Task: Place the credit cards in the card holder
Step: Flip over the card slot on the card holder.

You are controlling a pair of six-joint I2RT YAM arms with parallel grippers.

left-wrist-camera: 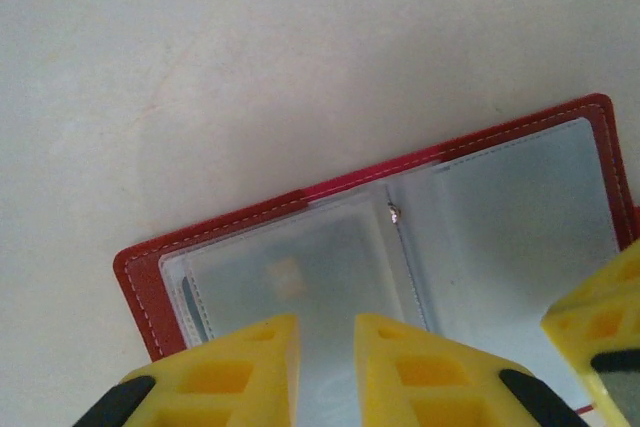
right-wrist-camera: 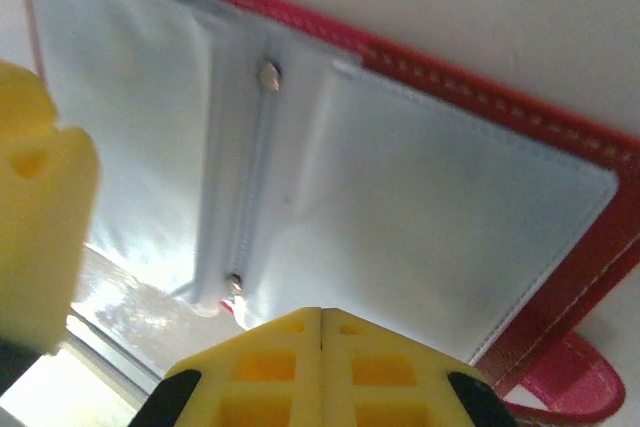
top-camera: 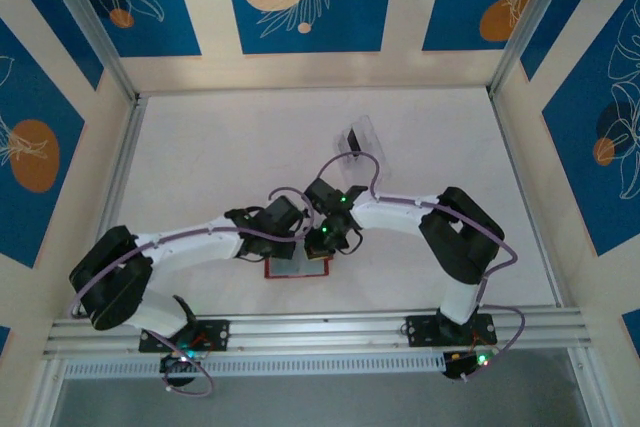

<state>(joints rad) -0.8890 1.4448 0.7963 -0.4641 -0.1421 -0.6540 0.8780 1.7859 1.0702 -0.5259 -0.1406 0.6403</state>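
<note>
The card holder (top-camera: pixel 297 269) lies open and flat near the table's front, a red cover with pale grey frosted sleeves (left-wrist-camera: pixel 500 227). My left gripper (left-wrist-camera: pixel 327 347) hovers low over its left leaf with its fingers a narrow gap apart, and the sleeve shows between them. Through that sleeve a credit card's faint orange patch (left-wrist-camera: pixel 287 277) shows dimly, and a dark edge sits in the pocket's left end. My right gripper (right-wrist-camera: pixel 321 322) is shut, tips almost together, down at the right leaf (right-wrist-camera: pixel 450 217). The two grippers sit side by side (top-camera: pixel 310 247).
A clear plastic tray (top-camera: pixel 362 137) stands behind the arms at mid-table with something dark in it. The holder's red tab (right-wrist-camera: pixel 570 387) sticks out past its right edge. The metal rail (top-camera: pixel 320 332) runs just in front of the holder.
</note>
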